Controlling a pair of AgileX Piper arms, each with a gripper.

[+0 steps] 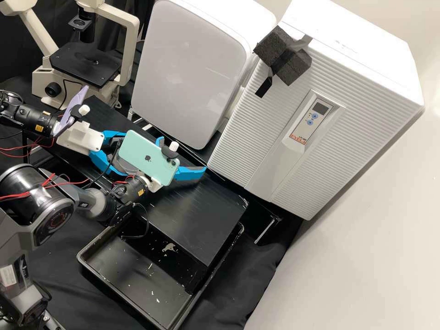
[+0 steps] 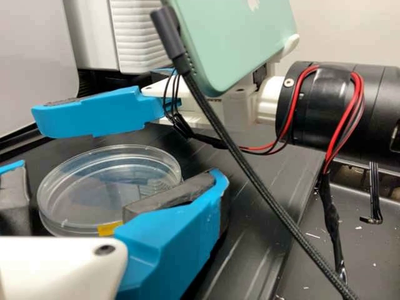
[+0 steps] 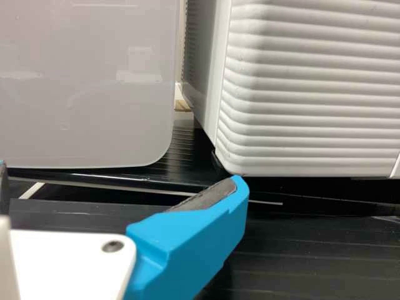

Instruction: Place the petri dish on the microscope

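Note:
At the bench's upper left in the high view, my left gripper (image 1: pixel 107 163) is partly behind a green phone. In the left wrist view, the clear petri dish (image 2: pixel 103 181) with a yellow mark lies flat between the fingers of this gripper (image 2: pixel 119 172), which stands open around it. My right gripper (image 1: pixel 183 155) is open over the bench, right of the left one; in the right wrist view nothing is between the fingers of this gripper (image 3: pixel 122 175). The cream microscope (image 1: pixel 40 87) with its black stage (image 1: pixel 87 64) stands at the back left.
Two white appliances, one smooth (image 1: pixel 188 68) and one ribbed (image 1: pixel 247 133), stand along the back. The green phone (image 1: pixel 147 158) rides on the right arm, a purple one (image 1: pixel 73 110) on the left. A black tray (image 1: pixel 91 261) holds scraps near the front.

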